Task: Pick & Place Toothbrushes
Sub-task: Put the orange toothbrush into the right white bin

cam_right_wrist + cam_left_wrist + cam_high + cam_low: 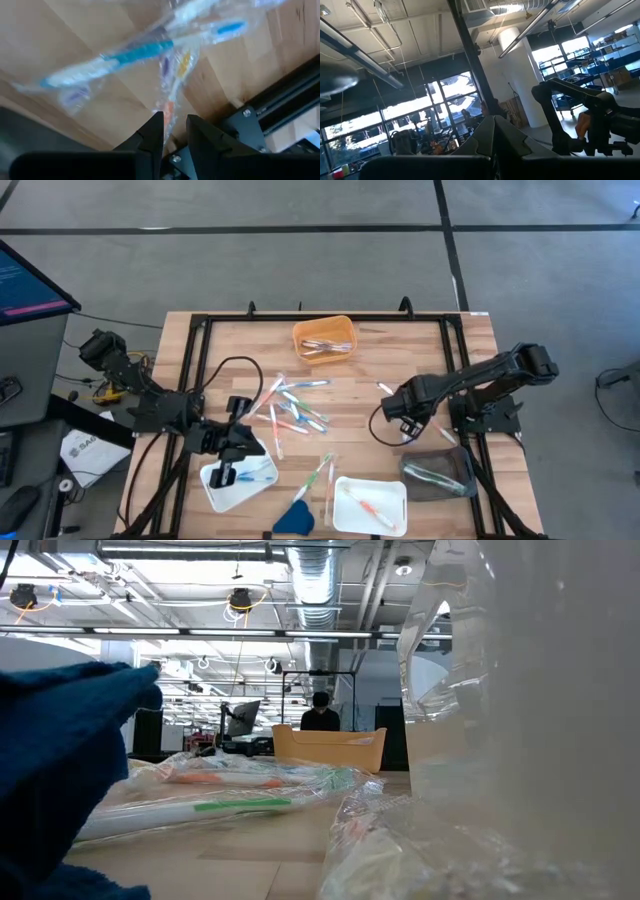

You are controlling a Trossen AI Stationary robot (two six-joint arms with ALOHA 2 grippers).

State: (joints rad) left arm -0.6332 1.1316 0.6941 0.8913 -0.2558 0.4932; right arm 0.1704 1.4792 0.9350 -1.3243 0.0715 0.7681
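- The right gripper (173, 131) is pinching 1 wrapped toothbrush (172, 87) between nearly closed fingers, above the wooden table (370, 360)'s right side.
- The left gripper (226, 472) is sitting closed and empty over a white tray (215, 492).
- Other toothbrushes (295, 408) are lying scattered mid-table.

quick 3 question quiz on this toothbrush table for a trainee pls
1. True or false: the orange tray is empty.
2. The left pincer hangs over: A) a white tray B) the blue wedge C) bare floor.
3. Which pincer grips a wrapped toothbrush?

Key:
1. False, it holds toothbrushes.
2. A.
3. The right pincer.
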